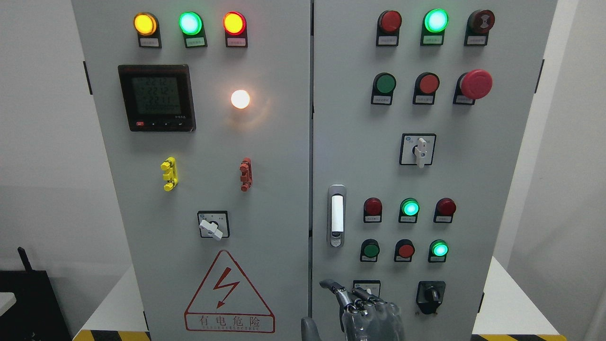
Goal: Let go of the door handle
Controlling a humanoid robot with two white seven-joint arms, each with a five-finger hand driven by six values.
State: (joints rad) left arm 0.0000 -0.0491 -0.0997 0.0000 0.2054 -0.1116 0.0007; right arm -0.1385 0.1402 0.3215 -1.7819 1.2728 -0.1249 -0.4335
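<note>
Right hand below door handle

Bare panel lies between the robot hand at bottom centre and the door handle above it; push buttons crowd the handle's right.

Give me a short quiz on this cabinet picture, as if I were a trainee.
1. True or false: the robot hand is gripping the door handle.
2. Where is the lightning warning triangle? A) low on the left door B) top of the right door C) on the wall
3. Fill in: the big mushroom button at upper right is ___.

Key: 1 false, the robot hand is below the door handle, fingers relaxed, holding nothing. 2 A. 3 red.
</note>
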